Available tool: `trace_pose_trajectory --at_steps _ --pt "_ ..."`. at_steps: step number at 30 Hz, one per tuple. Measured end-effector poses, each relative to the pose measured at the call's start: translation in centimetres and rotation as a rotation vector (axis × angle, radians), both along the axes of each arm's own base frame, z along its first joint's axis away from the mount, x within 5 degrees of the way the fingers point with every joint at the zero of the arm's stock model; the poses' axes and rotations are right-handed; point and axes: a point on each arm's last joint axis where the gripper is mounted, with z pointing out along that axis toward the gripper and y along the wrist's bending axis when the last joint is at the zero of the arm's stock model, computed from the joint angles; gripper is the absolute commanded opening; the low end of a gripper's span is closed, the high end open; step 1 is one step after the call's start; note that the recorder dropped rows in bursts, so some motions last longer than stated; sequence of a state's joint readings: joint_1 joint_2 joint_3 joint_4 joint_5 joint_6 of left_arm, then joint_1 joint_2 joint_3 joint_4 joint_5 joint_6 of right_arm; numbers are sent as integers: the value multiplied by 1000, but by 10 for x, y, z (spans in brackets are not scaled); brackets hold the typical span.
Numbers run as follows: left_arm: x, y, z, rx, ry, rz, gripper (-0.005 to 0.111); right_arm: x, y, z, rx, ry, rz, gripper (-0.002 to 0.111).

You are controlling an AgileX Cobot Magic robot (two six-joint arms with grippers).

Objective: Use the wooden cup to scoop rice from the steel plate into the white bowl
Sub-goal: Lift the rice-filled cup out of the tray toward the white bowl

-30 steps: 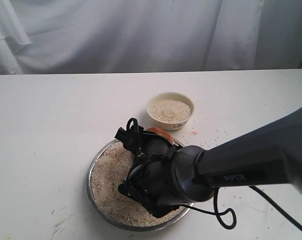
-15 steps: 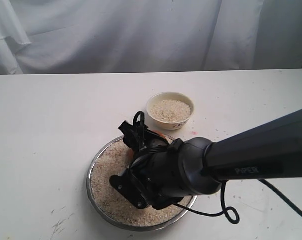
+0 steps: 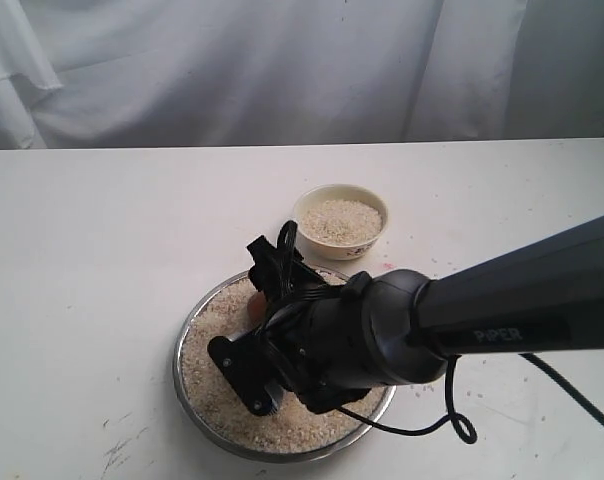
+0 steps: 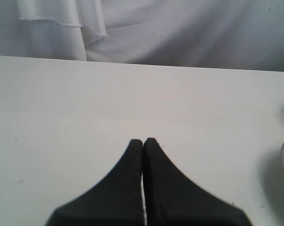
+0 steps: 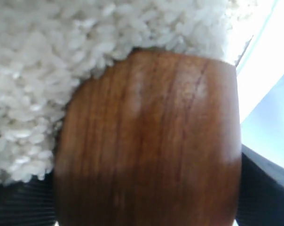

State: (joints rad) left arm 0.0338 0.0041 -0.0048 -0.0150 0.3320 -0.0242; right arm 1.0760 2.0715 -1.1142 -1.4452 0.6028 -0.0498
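Reddish-brown glossy wood fills the right wrist view: the small barrel-shaped wooden cup sits low in the rice, and the small off-white grains press against its side. The right gripper has the cup clamped between two dark pads, and its jaws stand wide apart because the cup is broad. In the exterior view I see only a little orange piece of this cup beside the black arm. It is over the steel plate, a wide, shallow round dish of shiny metal that is full of grains. Just beyond the plate, close to its far rim, stands the white bowl, small, round and of cream-coloured ceramic, well filled with rice. The left gripper hangs over the bare white table, with its two black fingers pressed together and nothing between them. A white curtain hangs behind the table.
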Motion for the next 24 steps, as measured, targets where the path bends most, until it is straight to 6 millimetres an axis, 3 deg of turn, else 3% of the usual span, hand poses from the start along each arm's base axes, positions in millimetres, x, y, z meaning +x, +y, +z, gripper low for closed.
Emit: trace_pose_trajectory --at_steps 14,24 --pt "0 0 0 0 0 0 0 3 0 0 170 74 -107 0" --pt "0 0 0 0 0 0 0 17 -10 27 409 180 -232 0"
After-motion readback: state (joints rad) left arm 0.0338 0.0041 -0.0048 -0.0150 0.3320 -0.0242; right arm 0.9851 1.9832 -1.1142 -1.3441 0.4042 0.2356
